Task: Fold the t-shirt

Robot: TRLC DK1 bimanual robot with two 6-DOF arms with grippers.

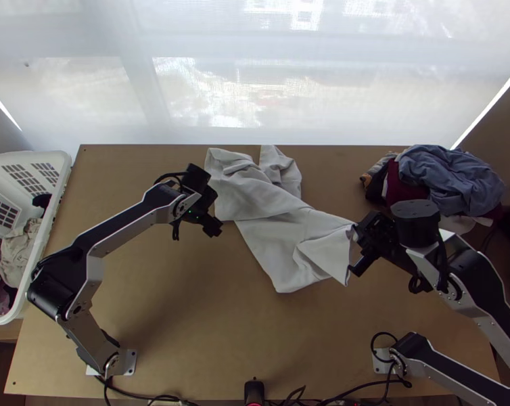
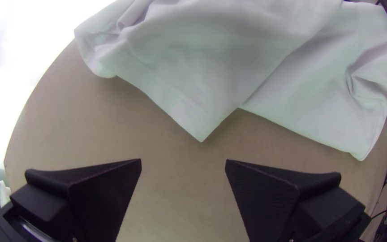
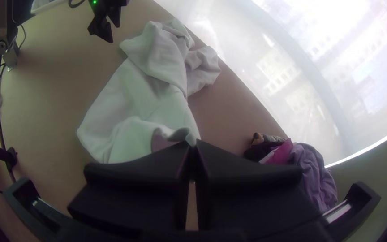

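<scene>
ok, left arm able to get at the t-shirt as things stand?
Looks like yes. Left gripper is open beside the t-shirt, with bare table before the nearest corner. Right gripper is shut on the opposite end, so it probably won't get in the way.

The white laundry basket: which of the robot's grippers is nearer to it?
Left. The left gripper is beside the t-shirt, on the side of the basket; the right gripper is at the t-shirt's opposite end, shut on it.
</scene>
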